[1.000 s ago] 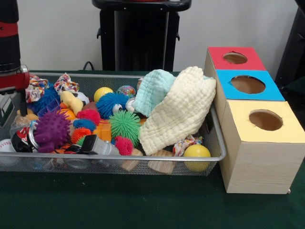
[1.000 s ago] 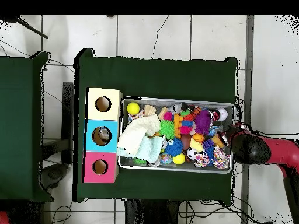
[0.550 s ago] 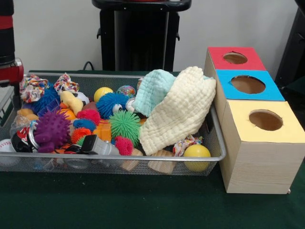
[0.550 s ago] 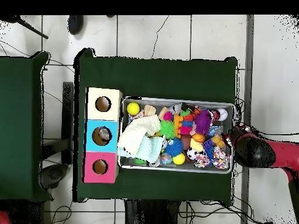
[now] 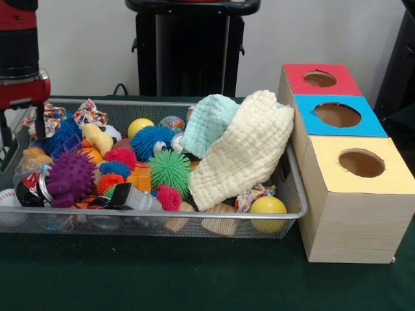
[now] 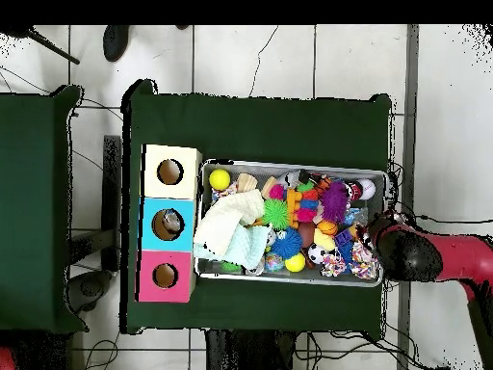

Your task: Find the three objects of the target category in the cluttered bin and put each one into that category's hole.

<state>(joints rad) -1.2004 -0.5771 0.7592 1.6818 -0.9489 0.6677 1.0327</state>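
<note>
Hand [image 5: 23, 129] hanging over the end of the bin [image 5: 194, 214] farthest from the box [image 5: 350, 220], two thin fingers [image 5: 40, 123] spread apart, nothing clamped between them as far as the front view allows. Directly beneath and behind: a rope knot [image 5: 48, 120], a blue spiky ball [image 5: 65, 137], and lower down a purple spiky ball [image 5: 70, 176]. Cannot tell which category is wanted, so the three targets stay unnamed; all candidates lie in the bin, none held. Likely handling, if spiky balls: light, soft, springy, prone to squirm out of a shallow pinch, so best taken across the middle with the fingers pushed in among the spikes. If rope knots: light and limp, best gripped on the thick knot, not on a frayed end. Further out, two cloths [image 5: 246, 152] draped over the box end of the bin, probably hiding more pieces; floppy, to be pinched at a raised fold. Beyond the rim, three holes in red, blue and yellow tops, well apart from the hand. Against half a second earlier: arm swung inward over the bin's end and both fingers now showing; toys and cloths unmoved.
</note>
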